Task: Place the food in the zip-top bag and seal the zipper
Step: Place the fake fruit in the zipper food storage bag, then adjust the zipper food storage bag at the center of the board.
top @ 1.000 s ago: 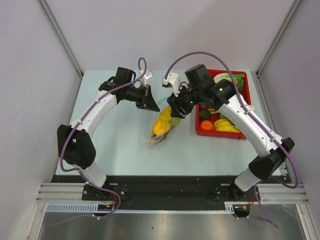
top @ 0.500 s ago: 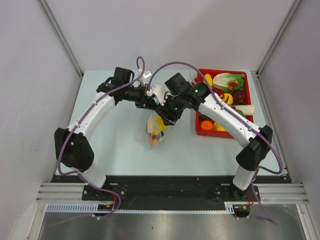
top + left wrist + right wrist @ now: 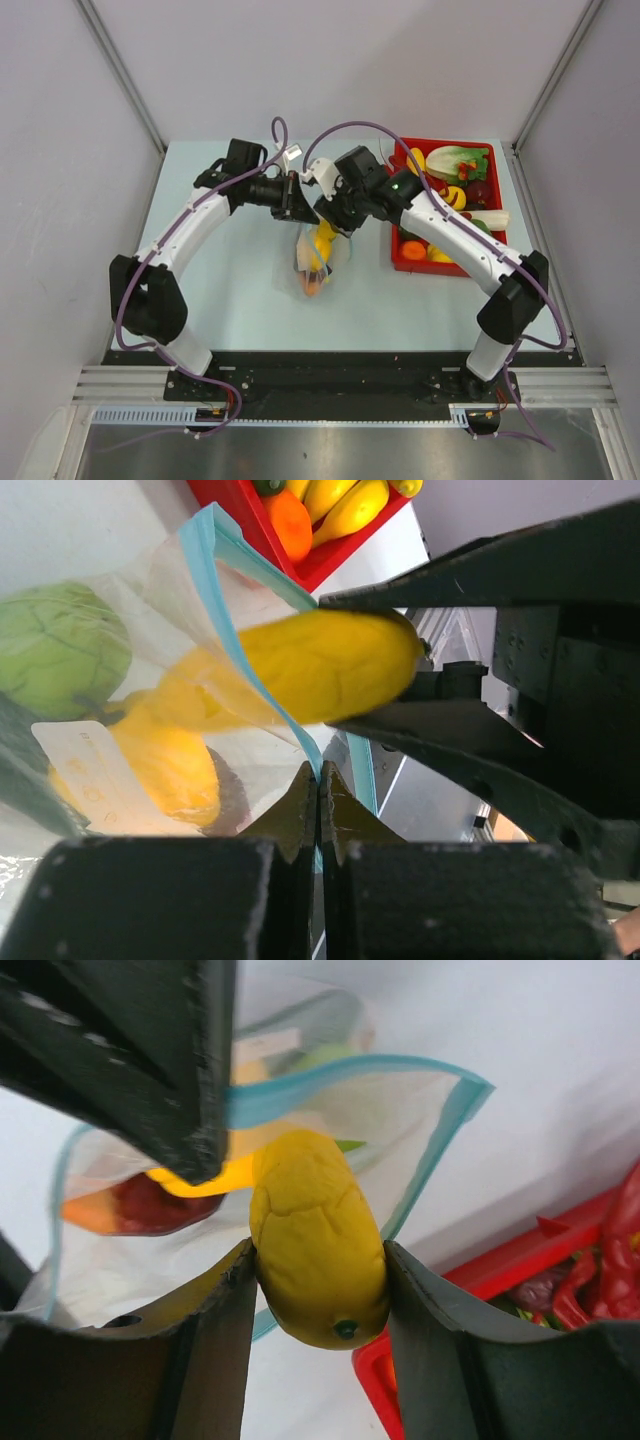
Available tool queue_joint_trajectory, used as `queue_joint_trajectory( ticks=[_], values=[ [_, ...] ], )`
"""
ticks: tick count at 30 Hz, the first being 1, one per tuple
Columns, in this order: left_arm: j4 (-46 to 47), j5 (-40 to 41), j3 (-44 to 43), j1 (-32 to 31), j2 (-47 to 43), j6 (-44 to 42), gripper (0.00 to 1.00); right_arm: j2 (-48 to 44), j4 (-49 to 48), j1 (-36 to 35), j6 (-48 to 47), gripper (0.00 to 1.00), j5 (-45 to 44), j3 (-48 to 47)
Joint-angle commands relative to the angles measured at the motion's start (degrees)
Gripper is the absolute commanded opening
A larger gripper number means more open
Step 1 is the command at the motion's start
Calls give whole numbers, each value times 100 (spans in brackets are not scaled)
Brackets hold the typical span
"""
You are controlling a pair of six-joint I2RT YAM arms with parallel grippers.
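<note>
right wrist, right gripper [image 3: 318,1256] pinches glossy yellow fruit [image 3: 314,1222], left gripper [image 3: 318,785] pinches blue zipper [image 3: 233,650]

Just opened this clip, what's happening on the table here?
The left pincer is shut on the zipper of the zip-top bag, holding its mouth open. The right pincer grips a yellow toy fruit right at that opening. A green round fruit and other toys already lie inside the bag, and more sit in the red tray. The bag is not sealed yet.
</note>
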State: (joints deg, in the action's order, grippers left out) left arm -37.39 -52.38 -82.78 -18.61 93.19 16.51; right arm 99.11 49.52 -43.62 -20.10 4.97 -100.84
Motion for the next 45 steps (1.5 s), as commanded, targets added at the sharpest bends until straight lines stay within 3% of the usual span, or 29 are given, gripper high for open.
queue_joint_trajectory(
  ticks=[1, 6, 10, 13, 14, 15, 17, 18, 19, 21, 23, 27, 34, 41, 43, 44, 45],
  values=[
    [311, -360, -10, 68, -301, 124, 0, -471, -925, -50, 234, 0, -865, 432],
    [328, -431, -27, 94, -266, 150, 0, -410, -1225, -261, 454, 0, -1366, 591],
    [442, -545, 16, 95, -213, 238, 0, -410, -1795, -551, 638, 0, -2261, 855],
    [521, -659, 17, 121, -161, 335, 0, -366, -2156, -701, 700, 0, -2308, 1031],
    [548, -694, 17, 138, -161, 396, 0, -349, -2157, -710, 718, 4, -2212, 1074],
    [566, -729, 25, 165, -143, 431, 0, -331, -2157, -718, 744, 10, -1915, 1136],
    [706, -817, 95, 261, -152, 571, 0, -340, -2034, -719, 718, 37, -1693, 1189],
    [802, -844, 174, 288, -169, 616, 0, -375, -1973, -640, 753, 54, -1362, 1207],
    [838, -879, 210, 357, -187, 686, 0, -453, -1859, -587, 788, 77, -1219, 1215],
    [926, -932, 315, 428, -231, 722, 0, -672, -1710, -307, 884, 94, -555, 1189],
    [944, -949, 359, 446, -257, 704, 0, -831, -1630, -61, 990, 99, 1, 1172],
    [979, -958, 447, 472, -301, 660, 0, -973, -1200, 695, 1445, 100, 1627, 883],
    [1093, -1020, 517, 499, -310, 651, 0, -525, -785, 1583, 1983, 94, 2420, 1161],
    [1426, -1002, 684, 499, -538, 669, 0, 99, -786, 1558, 2098, 85, 3131, 1216],
    [1427, -976, 755, 490, -635, 573, 0, 231, -733, 1409, 2054, 74, 3316, 1216],
    [1357, -976, 790, 490, -740, 511, 0, 240, -689, 1382, 2028, 36, 3639, 1172],
    [1244, -993, 790, 490, -793, 258, 0, 223, -637, 1330, 2019, 12, 3764, 1119]
  ],
)
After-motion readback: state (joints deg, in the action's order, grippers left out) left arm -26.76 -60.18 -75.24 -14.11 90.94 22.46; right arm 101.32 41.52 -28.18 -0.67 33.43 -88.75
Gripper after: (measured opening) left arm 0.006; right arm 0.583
